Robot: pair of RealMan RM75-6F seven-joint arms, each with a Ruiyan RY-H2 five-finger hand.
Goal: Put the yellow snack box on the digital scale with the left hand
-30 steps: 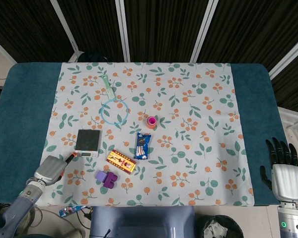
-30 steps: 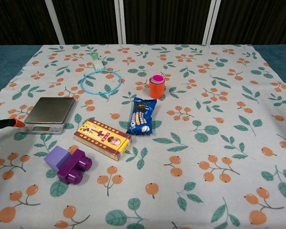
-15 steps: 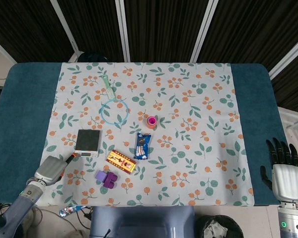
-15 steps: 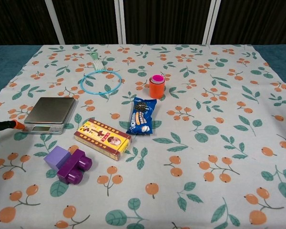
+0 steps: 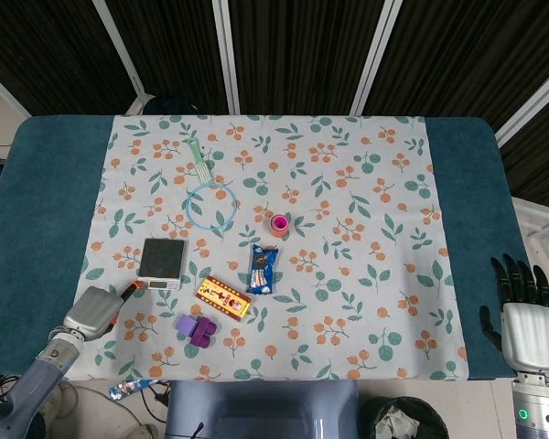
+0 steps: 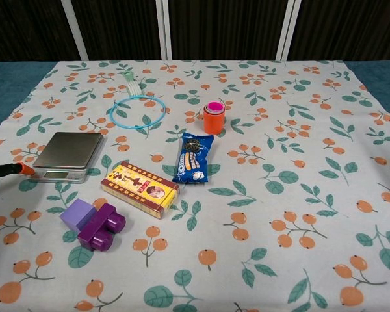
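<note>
The yellow snack box (image 5: 223, 298) (image 6: 140, 189) lies flat on the flowered cloth, angled, just right of and below the digital scale (image 5: 162, 261) (image 6: 69, 155). Nothing is on the scale's dark platform. My left hand (image 5: 93, 313) sits at the cloth's front left corner, left of and below the scale, holding nothing. One orange-tipped finger (image 6: 13, 170) stretches toward the scale's front corner. My right hand (image 5: 526, 309) hovers off the table's front right edge, fingers spread and empty.
Purple blocks (image 6: 93, 223) lie just in front of the snack box. A blue snack packet (image 6: 194, 158) is to its right, with an orange cup (image 6: 213, 117) behind that. A blue ring with a green handle (image 6: 138, 110) lies behind the scale.
My left hand has dipped very slightly. Nothing else has moved.
</note>
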